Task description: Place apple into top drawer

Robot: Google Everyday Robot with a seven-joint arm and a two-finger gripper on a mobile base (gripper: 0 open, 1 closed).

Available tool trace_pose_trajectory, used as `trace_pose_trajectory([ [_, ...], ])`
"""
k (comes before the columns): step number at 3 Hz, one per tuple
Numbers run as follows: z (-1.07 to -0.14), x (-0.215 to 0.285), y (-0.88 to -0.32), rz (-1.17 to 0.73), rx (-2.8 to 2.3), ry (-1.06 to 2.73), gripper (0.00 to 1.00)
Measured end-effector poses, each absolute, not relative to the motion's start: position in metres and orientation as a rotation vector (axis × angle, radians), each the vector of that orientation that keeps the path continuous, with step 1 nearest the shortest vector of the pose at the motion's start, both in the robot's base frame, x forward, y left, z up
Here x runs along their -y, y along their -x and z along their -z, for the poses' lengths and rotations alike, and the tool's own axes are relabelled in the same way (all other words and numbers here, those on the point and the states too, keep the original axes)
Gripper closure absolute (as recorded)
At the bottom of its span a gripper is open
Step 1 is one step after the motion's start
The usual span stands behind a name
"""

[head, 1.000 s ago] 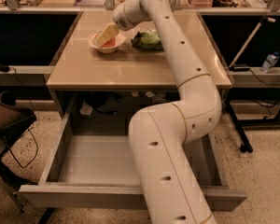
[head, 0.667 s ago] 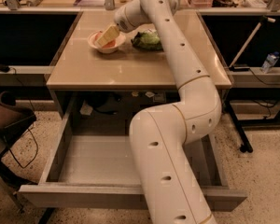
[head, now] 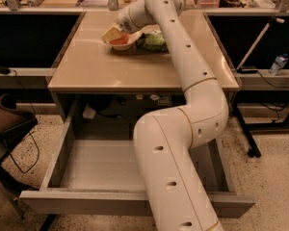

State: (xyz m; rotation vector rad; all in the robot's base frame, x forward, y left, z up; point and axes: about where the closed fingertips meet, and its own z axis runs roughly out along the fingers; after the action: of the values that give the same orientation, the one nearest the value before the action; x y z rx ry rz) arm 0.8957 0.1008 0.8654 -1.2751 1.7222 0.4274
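The red-orange apple [head: 120, 40] lies in a white bowl [head: 126, 45] at the far middle of the tan table [head: 111, 66]. My gripper [head: 112, 34] is at the bowl's left side, right over the apple and touching or nearly touching it. The top drawer [head: 86, 202] stands pulled wide open below the table's front edge. Its grey inside [head: 101, 165] is bare. My arm crosses over its right half.
A green crinkled bag [head: 154, 40] lies right of the bowl. A dark chair [head: 7, 121] stands at the left, with cables on the floor. A water bottle [head: 278, 64] sits on a shelf at the right. A black stand's leg [head: 245, 134] stands beside the drawer's right side.
The gripper stays at the bowl over the apple, with hardly any shift. The drawer has not moved, but the bowl with the apple has shifted a little to the right, towards the green bag.
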Motion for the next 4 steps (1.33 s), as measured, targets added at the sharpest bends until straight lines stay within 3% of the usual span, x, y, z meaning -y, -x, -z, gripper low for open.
trace_pose_trajectory([
  [2, -0.866, -0.103, -0.894, -0.450, -1.710, 1.272, 0.87],
  [3, -0.878, -0.097, -0.898, -0.458, -1.685, 1.231, 1.00],
  [4, -0.919, -0.076, -0.899, -0.407, -1.647, 1.171, 1.00],
])
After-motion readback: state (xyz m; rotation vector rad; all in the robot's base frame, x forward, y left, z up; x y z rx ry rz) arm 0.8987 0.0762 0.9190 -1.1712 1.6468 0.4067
